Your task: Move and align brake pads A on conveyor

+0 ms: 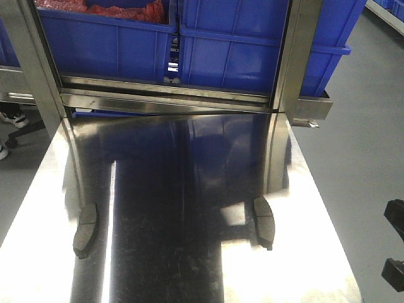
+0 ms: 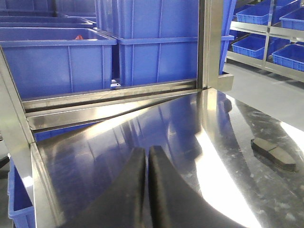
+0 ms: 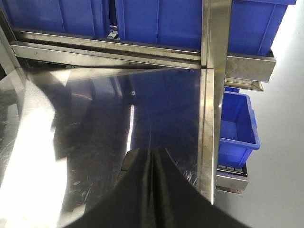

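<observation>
Two brake pads A lie on the shiny steel conveyor: one dark grey pad (image 1: 85, 230) near the left edge and another (image 1: 264, 221) near the right edge, both lengthwise. In the left wrist view my left gripper (image 2: 147, 153) is shut with nothing in it, above the steel, and a pad (image 2: 273, 153) lies well off to its right. In the right wrist view my right gripper (image 3: 152, 153) is shut and holds nothing; a pad (image 3: 127, 162) peeks out from behind its left finger, mostly hidden. The conveyor is in view.
A steel rack frame (image 1: 170, 98) with blue bins (image 1: 104, 41) stands along the conveyor's far edge, with upright posts (image 1: 291, 57) at both sides. A small blue bin (image 3: 237, 128) sits off the right edge, below. Two black shapes (image 1: 394, 246) show at the right border.
</observation>
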Motion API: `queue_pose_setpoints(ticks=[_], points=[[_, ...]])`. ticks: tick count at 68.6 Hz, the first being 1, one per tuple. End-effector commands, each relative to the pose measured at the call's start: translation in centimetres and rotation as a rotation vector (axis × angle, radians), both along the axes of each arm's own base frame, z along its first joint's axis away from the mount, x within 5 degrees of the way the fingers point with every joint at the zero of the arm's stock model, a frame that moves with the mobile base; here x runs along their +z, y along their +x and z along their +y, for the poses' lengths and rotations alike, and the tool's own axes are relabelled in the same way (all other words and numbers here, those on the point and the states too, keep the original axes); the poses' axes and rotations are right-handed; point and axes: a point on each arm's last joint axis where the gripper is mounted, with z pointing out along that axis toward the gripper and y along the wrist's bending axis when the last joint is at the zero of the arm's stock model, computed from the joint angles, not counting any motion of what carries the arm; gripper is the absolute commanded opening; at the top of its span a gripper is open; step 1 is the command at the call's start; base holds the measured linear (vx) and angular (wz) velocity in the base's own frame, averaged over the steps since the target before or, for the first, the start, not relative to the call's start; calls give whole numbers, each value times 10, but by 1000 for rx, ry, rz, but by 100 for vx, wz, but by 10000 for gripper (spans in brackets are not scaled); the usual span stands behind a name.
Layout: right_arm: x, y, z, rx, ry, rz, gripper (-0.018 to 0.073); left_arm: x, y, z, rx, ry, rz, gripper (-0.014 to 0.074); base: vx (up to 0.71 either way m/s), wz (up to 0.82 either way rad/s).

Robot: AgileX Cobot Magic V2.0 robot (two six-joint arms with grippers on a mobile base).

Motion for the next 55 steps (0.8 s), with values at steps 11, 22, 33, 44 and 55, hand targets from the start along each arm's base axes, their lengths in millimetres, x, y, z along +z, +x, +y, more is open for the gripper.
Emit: queue_pose_setpoints(ticks=[11, 22, 33, 44, 55], points=[[15, 2, -1, -9, 6, -93, -10, 13, 1, -1, -6, -38, -72, -6, 0, 0], [15, 2, -1, -9, 6, -93, -10, 13, 1, -1, -6, -38, -72, -6, 0, 0], [15, 2, -1, -9, 6, -93, -10, 13, 1, -1, -6, -38, -72, -6, 0, 0], [15, 2, -1, -9, 6, -93, -10, 13, 1, -1, -6, -38, -72, -6, 0, 0], [15, 2, -1, -9, 6, -93, -10, 11, 2, -2, -8, -44, -63, 13, 0, 0]])
